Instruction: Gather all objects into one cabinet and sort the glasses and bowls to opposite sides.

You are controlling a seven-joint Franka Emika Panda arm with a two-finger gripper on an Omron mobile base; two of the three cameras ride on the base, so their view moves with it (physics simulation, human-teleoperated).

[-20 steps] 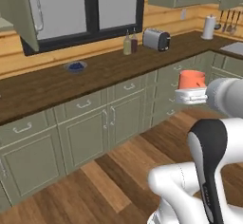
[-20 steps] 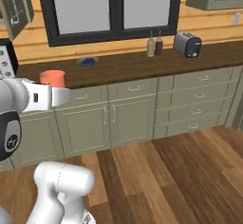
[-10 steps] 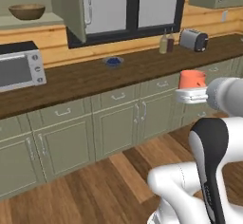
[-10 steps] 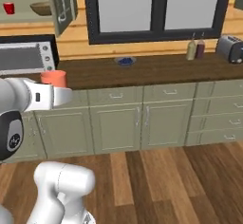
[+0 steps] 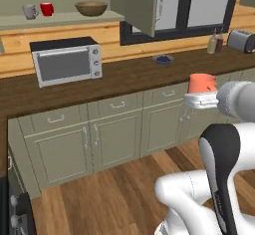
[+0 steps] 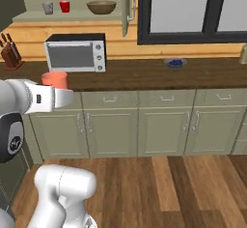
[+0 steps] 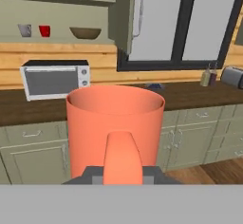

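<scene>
Hand [image 5: 200,95] — coral mug [image 5: 201,83] clamped as before — open cabinet [image 5: 141,5] newly nearer.

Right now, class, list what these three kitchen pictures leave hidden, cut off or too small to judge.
- Tool fingers: hand view, hidden behind the coral-orange handled mug.
- Open olive-green wall cabinet: left base view, upper part cut off by the top edge.
- Small blue dish on the counter: right base view, too small to tell contents.
- Silver toaster: left base view, cropped at the right edge.

Coral-orange mug [image 6: 54,78] held at the tool [image 6: 61,98]; grey mug [image 6: 47,7], red mug [image 6: 64,6], wooden bowl [image 6: 101,7] shelved
</scene>
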